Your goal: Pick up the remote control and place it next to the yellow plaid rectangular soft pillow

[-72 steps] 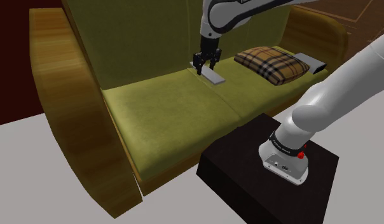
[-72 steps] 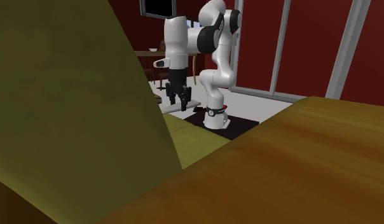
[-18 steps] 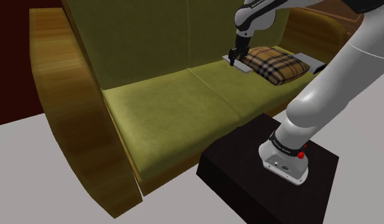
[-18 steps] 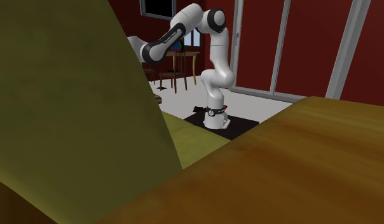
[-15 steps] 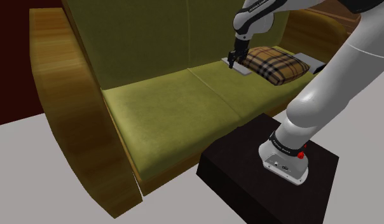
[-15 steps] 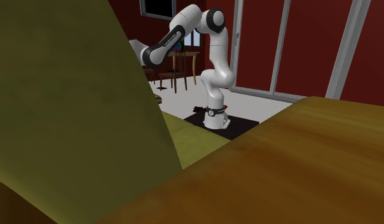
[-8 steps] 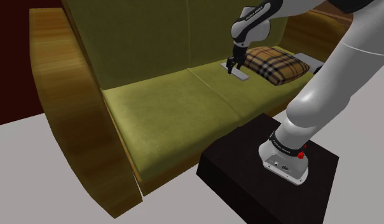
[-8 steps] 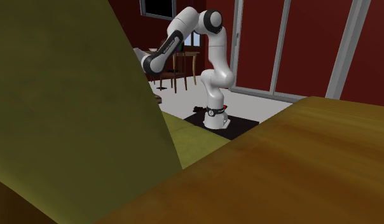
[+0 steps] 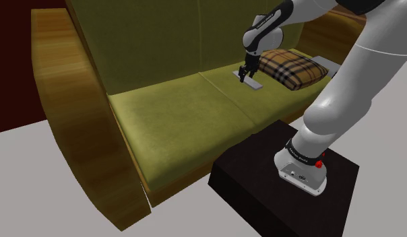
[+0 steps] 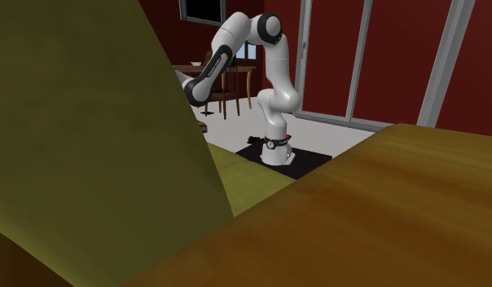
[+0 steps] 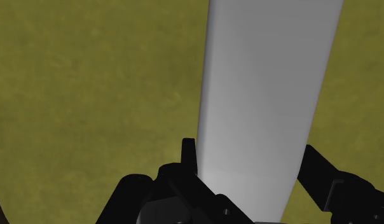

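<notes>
While the arm (image 9: 343, 74) stretches out and bends down at the wrist | gripper (image 9: 245, 75) clasps pale remote (image 11: 267, 95) | plaid pillow (image 9: 293, 67) just beside gripper

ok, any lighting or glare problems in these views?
Shoulder view: even light, no glare, remote in the gripper reads clearly. Second exterior view: sofa back looms in front of the arm. Wrist view: remote is flat pale grey, featureless.
</notes>
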Robot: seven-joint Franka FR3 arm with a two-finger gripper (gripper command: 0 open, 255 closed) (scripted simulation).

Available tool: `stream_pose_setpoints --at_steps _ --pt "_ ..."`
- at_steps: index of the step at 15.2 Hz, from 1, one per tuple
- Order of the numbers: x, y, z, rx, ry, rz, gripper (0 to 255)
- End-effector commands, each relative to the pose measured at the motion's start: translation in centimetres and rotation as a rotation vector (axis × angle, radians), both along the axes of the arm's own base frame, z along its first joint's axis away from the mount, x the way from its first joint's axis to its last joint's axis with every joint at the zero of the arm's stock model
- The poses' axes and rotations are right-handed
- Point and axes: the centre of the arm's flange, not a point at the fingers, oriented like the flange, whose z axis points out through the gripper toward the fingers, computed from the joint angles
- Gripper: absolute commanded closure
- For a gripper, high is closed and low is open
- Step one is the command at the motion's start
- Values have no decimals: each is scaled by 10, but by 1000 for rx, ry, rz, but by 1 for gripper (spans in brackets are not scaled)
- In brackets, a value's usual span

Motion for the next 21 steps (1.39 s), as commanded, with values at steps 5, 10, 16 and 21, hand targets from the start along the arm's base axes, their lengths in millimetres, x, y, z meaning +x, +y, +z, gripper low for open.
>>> stream_pose_setpoints --at_steps 5,10,16,21 --pt "0 0 0 0 -1 0 0" --pt "0 0 0 0 -1 0 0" --pt "1 1 50 0 -1 0 0" --pt "1 1 50 0 -1 0 0"
